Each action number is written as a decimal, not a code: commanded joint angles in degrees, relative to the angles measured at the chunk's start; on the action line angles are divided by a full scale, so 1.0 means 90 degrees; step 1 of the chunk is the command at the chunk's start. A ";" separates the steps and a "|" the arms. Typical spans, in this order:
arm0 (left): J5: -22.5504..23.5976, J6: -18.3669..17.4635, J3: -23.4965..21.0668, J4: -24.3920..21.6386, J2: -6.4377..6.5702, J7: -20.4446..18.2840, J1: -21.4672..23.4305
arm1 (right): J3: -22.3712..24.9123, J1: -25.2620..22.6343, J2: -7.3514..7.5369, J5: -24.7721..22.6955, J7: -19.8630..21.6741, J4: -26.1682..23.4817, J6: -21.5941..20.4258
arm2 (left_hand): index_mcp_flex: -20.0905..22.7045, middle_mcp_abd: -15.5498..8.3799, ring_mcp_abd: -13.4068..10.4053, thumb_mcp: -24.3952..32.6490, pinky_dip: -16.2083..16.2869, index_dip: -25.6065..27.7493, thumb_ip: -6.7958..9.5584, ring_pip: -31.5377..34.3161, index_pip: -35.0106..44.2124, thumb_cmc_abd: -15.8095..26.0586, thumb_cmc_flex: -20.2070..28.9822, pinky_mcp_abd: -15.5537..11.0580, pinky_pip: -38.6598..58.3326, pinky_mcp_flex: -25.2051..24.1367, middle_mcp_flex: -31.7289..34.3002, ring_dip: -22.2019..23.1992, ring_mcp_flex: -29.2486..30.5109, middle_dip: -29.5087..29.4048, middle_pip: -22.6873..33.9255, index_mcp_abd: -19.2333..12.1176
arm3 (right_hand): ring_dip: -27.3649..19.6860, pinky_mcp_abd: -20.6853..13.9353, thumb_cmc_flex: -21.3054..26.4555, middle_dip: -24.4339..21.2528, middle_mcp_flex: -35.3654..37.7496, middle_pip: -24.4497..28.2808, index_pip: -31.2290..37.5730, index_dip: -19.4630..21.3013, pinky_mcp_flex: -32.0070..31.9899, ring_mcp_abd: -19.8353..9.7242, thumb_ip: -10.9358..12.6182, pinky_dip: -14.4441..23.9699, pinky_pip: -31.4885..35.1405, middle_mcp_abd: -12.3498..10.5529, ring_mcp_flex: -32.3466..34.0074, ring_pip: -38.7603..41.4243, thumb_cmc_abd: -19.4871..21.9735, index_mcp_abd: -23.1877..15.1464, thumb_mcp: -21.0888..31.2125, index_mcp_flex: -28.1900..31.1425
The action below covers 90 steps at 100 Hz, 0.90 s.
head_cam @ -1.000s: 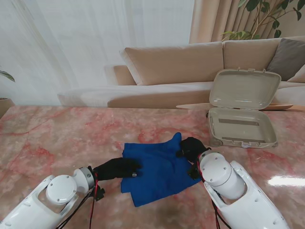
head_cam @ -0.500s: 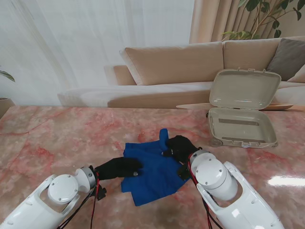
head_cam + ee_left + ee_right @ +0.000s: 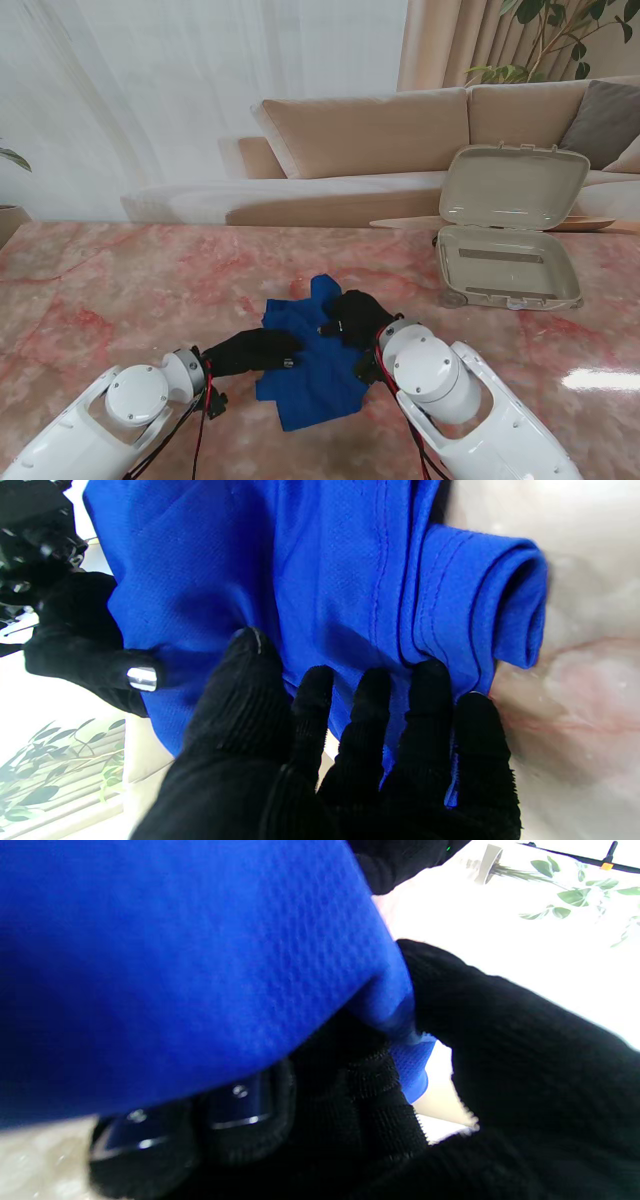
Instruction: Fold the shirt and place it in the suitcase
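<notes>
1. Stand view: the blue shirt point(image 3: 312, 358) lay mid-table, the open suitcase point(image 3: 508, 262) well apart, far right.
2. Left wrist: the left hand point(image 3: 345, 750) pressed flat, fingers spread, gripping nothing.
3. Right wrist: the right hand point(image 3: 400, 1080) pinched a shirt edge.

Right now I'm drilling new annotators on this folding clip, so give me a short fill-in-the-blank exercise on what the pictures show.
1. The right hand pinches a fold of the ____ shirt.
2. The left hand lies flat with its fingers resting on the ____.
3. The suitcase stands with its lid ____.
4. The suitcase sits on the robot's ____ side of the table.

Missing words: blue; shirt; open; right
</notes>
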 commanded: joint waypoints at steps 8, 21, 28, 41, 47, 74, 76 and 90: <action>-0.0022 0.0010 0.0079 0.0126 -0.0039 -0.0024 0.0014 | -0.0160 0.0039 -0.0121 0.0162 0.0014 0.0011 0.0025 | -0.0004 -0.0038 0.0153 -0.0114 0.0025 -0.0045 0.0202 -0.0260 -0.0035 0.0251 0.0270 0.0289 -0.0162 -0.0028 -0.0002 -0.0129 0.0115 0.0057 0.0059 0.0028 | 0.0195 -0.0861 0.0096 -0.0170 0.0462 0.0281 0.0231 0.0090 0.0462 -0.1197 0.0346 -0.0171 0.0921 0.0747 0.0171 0.0352 -0.0066 0.0441 0.0274 0.0103; -0.0033 -0.0003 0.0086 0.0137 -0.0044 -0.0009 0.0007 | -0.0302 0.0133 -0.0155 0.0255 -0.0022 0.0107 0.0029 | -0.0004 -0.0026 0.0152 -0.0113 0.0026 -0.0043 0.0203 -0.0256 -0.0030 0.0250 0.0277 0.0287 -0.0158 -0.0025 -0.0005 -0.0128 0.0117 0.0059 0.0064 0.0033 | 0.0171 -0.0805 0.0087 -0.0183 0.0459 0.0269 0.0228 0.0091 0.0446 -0.1160 0.0317 -0.0193 0.0855 0.0749 0.0169 0.0303 -0.0094 0.0440 0.0297 0.0102; -0.0033 -0.0012 0.0085 0.0142 -0.0049 0.0011 0.0009 | -0.0392 0.0218 -0.0166 0.0285 -0.0006 0.0226 0.0030 | 0.0001 -0.0032 0.0145 -0.0115 0.0026 -0.0040 0.0202 -0.0255 -0.0024 0.0253 0.0274 0.0287 -0.0158 -0.0025 -0.0002 -0.0128 0.0119 0.0060 0.0067 0.0032 | 0.0152 -0.0764 0.0081 -0.0196 0.0459 0.0256 0.0214 0.0075 0.0444 -0.1134 0.0301 -0.0203 0.0824 0.0739 0.0171 0.0265 -0.0102 0.0406 0.0317 0.0114; -0.0033 -0.0017 0.0081 0.0144 -0.0058 0.0050 0.0022 | -0.0560 0.0392 -0.0207 0.0349 -0.0014 0.0505 0.0041 | 0.0011 -0.0045 0.0143 -0.0115 0.0025 -0.0037 0.0202 -0.0255 -0.0015 0.0253 0.0275 0.0291 -0.0158 -0.0021 -0.0008 -0.0129 0.0120 0.0060 0.0067 0.0029 | 0.0108 -0.0665 0.0066 -0.0224 0.0448 0.0222 0.0205 0.0061 0.0427 -0.1070 0.0256 -0.0234 0.0732 0.0710 0.0169 0.0180 -0.0099 0.0370 0.0320 0.0122; -0.0035 -0.0010 0.0075 0.0136 -0.0058 0.0052 0.0031 | -0.0626 0.0465 -0.0226 0.0404 -0.0014 0.0618 0.0052 | 0.0013 -0.0037 0.0154 -0.0114 0.0023 -0.0036 0.0203 -0.0256 -0.0011 0.0250 0.0280 0.0290 -0.0162 -0.0026 -0.0002 -0.0129 0.0117 0.0061 0.0070 0.0041 | 0.0091 -0.0623 0.0063 -0.0238 0.0430 0.0205 0.0197 0.0053 0.0418 -0.1051 0.0231 -0.0247 0.0696 0.0698 0.0167 0.0152 -0.0080 0.0355 0.0313 0.0112; -0.0004 -0.0003 0.0007 0.0063 -0.0070 0.0136 0.0107 | -0.0889 0.0734 -0.0343 0.0639 -0.0102 0.0947 0.0139 | 0.0038 -0.0044 0.0144 -0.0114 0.0018 -0.0032 0.0203 -0.0250 0.0007 0.0244 0.0288 0.0286 -0.0161 -0.0016 0.0010 -0.0128 0.0131 0.0063 0.0077 0.0031 | -0.0052 -0.0309 0.0090 -0.0344 0.0341 0.0074 0.0128 -0.0063 0.0366 -0.0846 0.0033 -0.0361 0.0421 0.0673 0.0157 -0.0117 0.0044 0.0218 0.0137 0.0064; 0.0004 -0.0004 -0.0006 0.0048 -0.0070 0.0143 0.0120 | -0.0902 0.0748 -0.0348 0.0652 -0.0102 0.0963 0.0144 | 0.0042 -0.0047 0.0147 -0.0113 0.0019 -0.0031 0.0203 -0.0246 0.0009 0.0244 0.0290 0.0288 -0.0157 -0.0008 0.0022 -0.0127 0.0142 0.0064 0.0082 0.0039 | -0.0067 -0.0289 0.0087 -0.0353 0.0317 0.0057 0.0118 -0.0075 0.0350 -0.0818 0.0012 -0.0373 0.0393 0.0673 0.0147 -0.0151 0.0055 0.0208 0.0116 0.0056; 0.0095 0.0021 -0.0146 -0.0114 -0.0062 0.0193 0.0254 | -0.0964 0.0818 -0.0371 0.0707 -0.0101 0.1044 0.0163 | 0.0064 -0.0049 0.0149 -0.0115 0.0018 -0.0030 0.0202 -0.0243 0.0017 0.0249 0.0284 0.0289 -0.0150 0.0005 0.0040 -0.0128 0.0153 0.0063 0.0084 0.0043 | -0.0205 0.0005 0.0139 -0.0454 0.0250 -0.0095 0.0030 -0.0205 0.0267 -0.0594 -0.0224 -0.0495 0.0148 0.0676 0.0148 -0.0433 0.0138 0.0051 -0.0059 0.0041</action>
